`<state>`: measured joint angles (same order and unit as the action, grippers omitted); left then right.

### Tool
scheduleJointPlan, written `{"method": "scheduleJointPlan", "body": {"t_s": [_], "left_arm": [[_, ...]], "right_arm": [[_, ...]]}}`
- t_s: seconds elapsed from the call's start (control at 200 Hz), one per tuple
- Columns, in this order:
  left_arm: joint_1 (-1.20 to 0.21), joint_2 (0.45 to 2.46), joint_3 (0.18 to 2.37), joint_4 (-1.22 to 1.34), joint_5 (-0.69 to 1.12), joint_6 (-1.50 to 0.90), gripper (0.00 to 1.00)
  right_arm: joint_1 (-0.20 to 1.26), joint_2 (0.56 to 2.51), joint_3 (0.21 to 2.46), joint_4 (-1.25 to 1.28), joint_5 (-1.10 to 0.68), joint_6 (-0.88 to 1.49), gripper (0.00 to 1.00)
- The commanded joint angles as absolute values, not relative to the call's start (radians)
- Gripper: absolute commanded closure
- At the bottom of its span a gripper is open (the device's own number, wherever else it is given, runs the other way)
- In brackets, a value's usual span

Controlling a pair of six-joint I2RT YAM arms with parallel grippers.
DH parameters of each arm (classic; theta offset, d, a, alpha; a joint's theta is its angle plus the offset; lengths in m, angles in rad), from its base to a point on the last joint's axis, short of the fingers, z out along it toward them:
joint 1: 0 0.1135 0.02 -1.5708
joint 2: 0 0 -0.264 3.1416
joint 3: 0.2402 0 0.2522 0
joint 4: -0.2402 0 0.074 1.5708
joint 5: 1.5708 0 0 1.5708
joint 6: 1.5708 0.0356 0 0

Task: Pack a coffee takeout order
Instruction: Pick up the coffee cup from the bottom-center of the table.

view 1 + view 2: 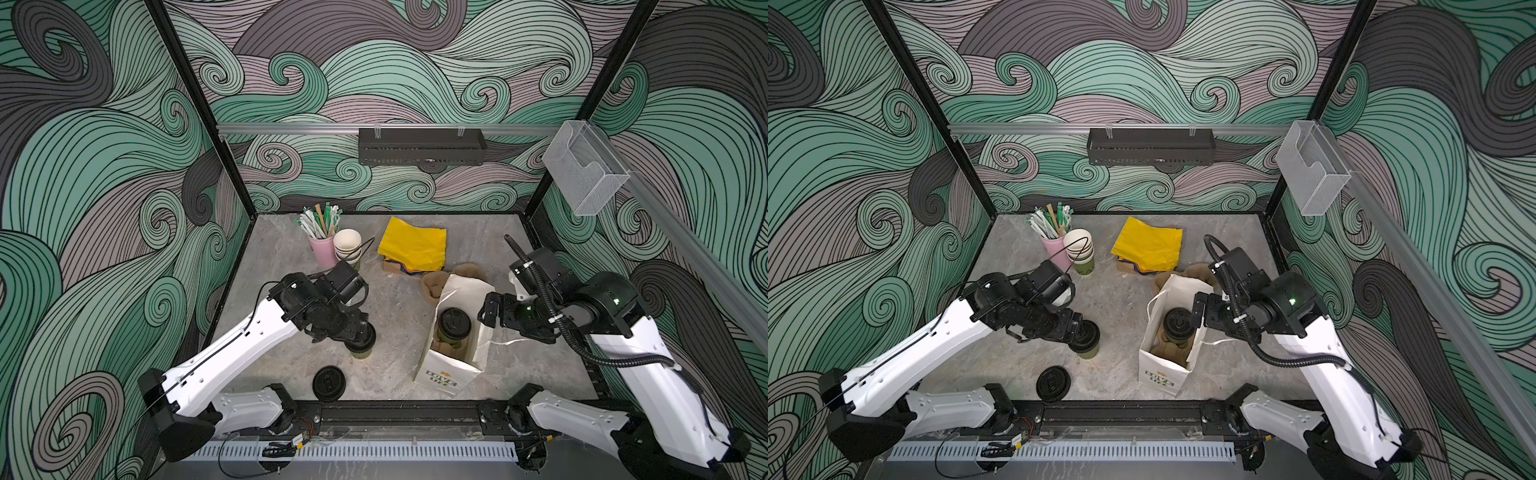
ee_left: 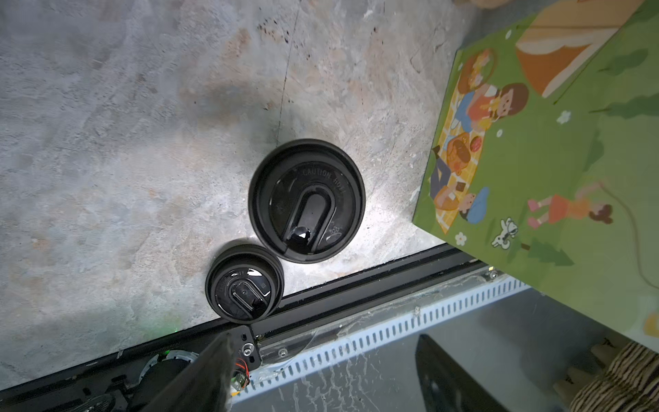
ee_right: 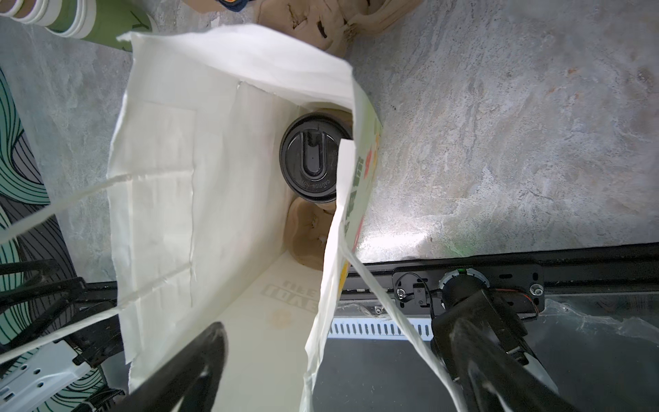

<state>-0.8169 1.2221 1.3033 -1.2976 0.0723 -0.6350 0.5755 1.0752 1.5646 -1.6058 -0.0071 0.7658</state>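
So one lidded cup (image 1: 455,324) sits upright inside the white paper bag (image 1: 449,372), tucked into a brown cardboard carrier (image 3: 306,228) at the bottom. The right gripper (image 3: 335,323) hangs at the bag's mouth with its jaws spread wide. One sits on each side of the bag's wall, and they're not pinching anything. A second lidded cup (image 1: 360,351) stands on the counter (image 1: 395,299) on the left arm's side of the bag. The left gripper (image 2: 326,335) hovers right over it, jaws also wide apart and gripping nothing. A short stack of black lids (image 1: 329,383) lies near the counter's front edge, and in the left wrist view it's just beside that cup. Further back there's the pile of yellow napkins (image 1: 413,245), a stack of empty cups (image 1: 347,245) and the pink cup of straws (image 1: 323,251). Some spare carriers (image 1: 434,282) lie right behind the bag.
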Motion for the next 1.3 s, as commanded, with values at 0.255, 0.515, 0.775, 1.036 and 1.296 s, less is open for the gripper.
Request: {"method": "scheduleJointPlan", "body": {"t_s": [0.255,0.515,0.775,1.036,1.296], "left_arm": [[-0.825,1.366,1.300,-1.274,0.039,-0.592,0.19],[-0.825,1.414,1.263,-1.204,0.058,-0.586,0.20],[-0.825,1.474,1.255,-1.198,0.005,-0.581,0.22],[-0.825,1.500,1.244,-1.182,-0.029,-0.585,0.26],[-0.825,1.502,1.223,-1.159,-0.023,-0.584,0.26]], "right_arm": [[0.542,1.001,1.523,-1.654,0.023,0.794,0.02],[0.533,0.987,1.512,-1.654,0.019,0.799,0.02],[0.526,0.980,1.503,-1.655,0.014,0.799,0.02],[0.523,0.980,1.503,-1.656,0.006,0.798,0.02],[0.520,0.984,1.506,-1.656,0.000,0.796,0.02]]}}
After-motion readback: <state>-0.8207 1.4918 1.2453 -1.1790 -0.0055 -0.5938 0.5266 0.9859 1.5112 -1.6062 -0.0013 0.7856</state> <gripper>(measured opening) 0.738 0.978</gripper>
